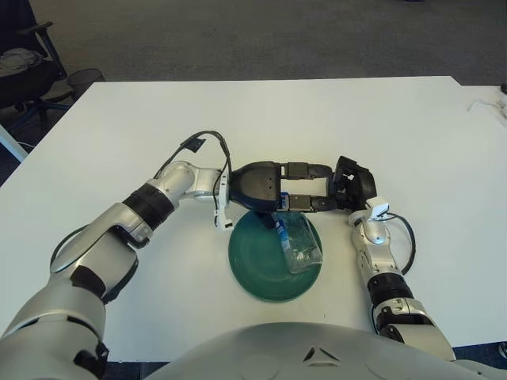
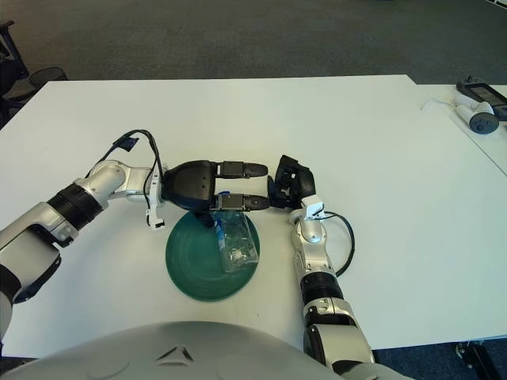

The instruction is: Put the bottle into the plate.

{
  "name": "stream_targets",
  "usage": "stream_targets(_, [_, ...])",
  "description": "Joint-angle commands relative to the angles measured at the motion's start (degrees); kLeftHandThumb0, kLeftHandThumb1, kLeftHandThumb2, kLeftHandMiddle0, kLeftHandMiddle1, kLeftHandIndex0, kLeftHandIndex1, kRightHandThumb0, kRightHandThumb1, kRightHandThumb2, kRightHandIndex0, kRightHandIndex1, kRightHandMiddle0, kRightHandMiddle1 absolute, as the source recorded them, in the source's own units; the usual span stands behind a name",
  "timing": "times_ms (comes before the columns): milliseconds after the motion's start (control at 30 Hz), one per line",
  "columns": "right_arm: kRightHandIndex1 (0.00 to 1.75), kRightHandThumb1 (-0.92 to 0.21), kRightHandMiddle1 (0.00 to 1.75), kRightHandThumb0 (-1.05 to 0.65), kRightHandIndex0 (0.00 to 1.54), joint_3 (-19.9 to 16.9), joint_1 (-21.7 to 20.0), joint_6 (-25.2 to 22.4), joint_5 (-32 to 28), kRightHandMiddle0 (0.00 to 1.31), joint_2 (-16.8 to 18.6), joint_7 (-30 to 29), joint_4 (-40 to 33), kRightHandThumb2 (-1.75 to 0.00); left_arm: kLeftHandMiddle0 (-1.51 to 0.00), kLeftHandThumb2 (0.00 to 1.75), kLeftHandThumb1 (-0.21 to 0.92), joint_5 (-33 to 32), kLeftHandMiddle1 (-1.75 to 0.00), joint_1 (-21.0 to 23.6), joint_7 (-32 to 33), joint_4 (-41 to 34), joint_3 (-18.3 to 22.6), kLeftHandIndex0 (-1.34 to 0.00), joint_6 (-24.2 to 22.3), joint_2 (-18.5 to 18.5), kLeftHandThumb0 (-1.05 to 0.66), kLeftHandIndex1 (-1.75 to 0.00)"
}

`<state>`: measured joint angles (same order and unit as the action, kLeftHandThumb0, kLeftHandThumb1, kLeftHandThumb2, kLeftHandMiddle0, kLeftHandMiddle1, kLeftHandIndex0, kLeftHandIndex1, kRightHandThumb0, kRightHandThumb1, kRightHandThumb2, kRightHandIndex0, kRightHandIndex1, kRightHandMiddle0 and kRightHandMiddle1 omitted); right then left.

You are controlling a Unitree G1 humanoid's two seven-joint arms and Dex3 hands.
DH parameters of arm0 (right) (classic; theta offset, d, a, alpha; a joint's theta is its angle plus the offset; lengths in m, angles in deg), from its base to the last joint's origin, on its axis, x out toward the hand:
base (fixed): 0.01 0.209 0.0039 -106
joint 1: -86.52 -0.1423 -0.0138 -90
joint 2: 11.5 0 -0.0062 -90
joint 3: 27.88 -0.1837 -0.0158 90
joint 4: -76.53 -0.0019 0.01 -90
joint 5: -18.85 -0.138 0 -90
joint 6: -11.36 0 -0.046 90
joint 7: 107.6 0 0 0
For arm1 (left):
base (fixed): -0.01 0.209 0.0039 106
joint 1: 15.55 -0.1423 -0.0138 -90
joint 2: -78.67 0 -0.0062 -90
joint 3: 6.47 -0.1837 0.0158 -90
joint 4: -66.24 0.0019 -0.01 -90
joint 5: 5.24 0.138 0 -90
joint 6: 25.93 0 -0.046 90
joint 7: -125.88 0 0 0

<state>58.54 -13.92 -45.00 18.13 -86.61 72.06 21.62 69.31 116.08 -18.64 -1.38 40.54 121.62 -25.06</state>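
Your clear crumpled plastic bottle with the blue cap lies on its side in the round dark-green plate on the white table. Your left hand hovers just above the cap end, fingers stretched out, gripping nothing. Your right hand shows just beyond those fingertips; I can't tell its grip.

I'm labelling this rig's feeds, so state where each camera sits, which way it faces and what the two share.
Left eye view: on the head, facing forward and down at the white table; both arms and the torso's top edge show, with an office chair at far left.
Right eye view: the head's other eye, facing the same way; devices lie at the table's far right.
Shared: the left hand open over the far rim of the green plate, the clear bottle lying in it, the right hand beside the plate.
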Motion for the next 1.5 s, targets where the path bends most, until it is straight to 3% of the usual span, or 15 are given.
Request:
stream_targets(0, [1.75,-0.24,1.75,-0.06,1.20,0.0,2.5,-1.9,0.1,1.02,0.5,0.0,2.4,-1.34,0.00,0.27,0.92,-0.3,0.00,1.7,1.5,0.9,-0.3,0.00,0.7,-0.9,-0.83,0.00])
stream_targets(233, [1.75,-0.24,1.75,-0.06,1.20,0.0,2.5,-2.0,0.1,1.02,0.4,0.1,2.2,-1.34,0.00,0.21,0.92,-1.0,0.00,2.6,1.1,2.1,0.0,0.00,1.8,-1.5,-0.85,0.00])
stream_targets(600, [1.75,-0.24,1.75,-0.06,1.20,0.0,2.5,-2.0,0.1,1.02,0.4,0.1,2.1,-1.34,0.00,0.18,0.92,-1.9,0.00,1.4,-2.2,-1.4,2.0,0.00,-0.8,-4.5,-0.87,0.00])
stream_targets(767, [1.75,-0.24,1.75,-0.06,1.20,0.1,2.6,-2.0,0.2,1.02,0.6,-0.1,2.0,-1.34,0.00,0.28,0.92,-5.3,0.00,9.3,-0.7,6.6,4.2,0.00,3.8,-6.5,-0.94,0.00])
stream_targets(900, [1.75,-0.24,1.75,-0.09,1.22,1.6,3.0,-7.7,3.1,1.04,0.4,-2.1,-1.0,-1.34,0.00,0.33,0.92,-12.3,0.00,13.1,-6.3,8.8,6.8,0.00,8.6,-7.9,-0.99,0.00])
stream_targets(1067, [1.75,-0.24,1.75,-0.10,1.23,1.7,3.4,-9.0,3.4,1.04,0.5,-2.4,-2.2,-1.34,0.00,0.29,0.92,-40.2,0.00,11.3,-21.1,13.3,8.5,-0.02,9.9,-7.6,-0.99,-0.02])
stream_targets(1200, [1.75,-0.23,1.75,-0.10,1.23,1.8,3.5,-9.1,3.3,1.05,0.5,-2.5,-2.4,-1.34,-0.09,0.13,0.91,-63.5,-0.02,3.6,-28.5,16.2,10.9,0.00,4.7,-3.8,-0.89,-0.47])
stream_targets(1300, [1.75,-0.23,1.75,-0.10,1.23,1.9,3.6,-9.0,3.4,1.05,0.5,-2.6,-2.4,-1.34,-0.29,0.09,0.88,-69.6,-0.07,1.4,-29.6,20.2,16.8,-0.01,1.3,-0.8,-0.79,-0.84])
stream_targets(1467, [1.75,-0.23,1.75,-0.10,1.23,1.9,3.6,-9.0,3.4,1.05,0.5,-2.6,-2.4,-1.34,-0.46,0.09,0.85,-77.8,-0.13,-0.5,-32.2,17.5,20.8,-0.07,-4.0,1.4,-0.69,-1.01])
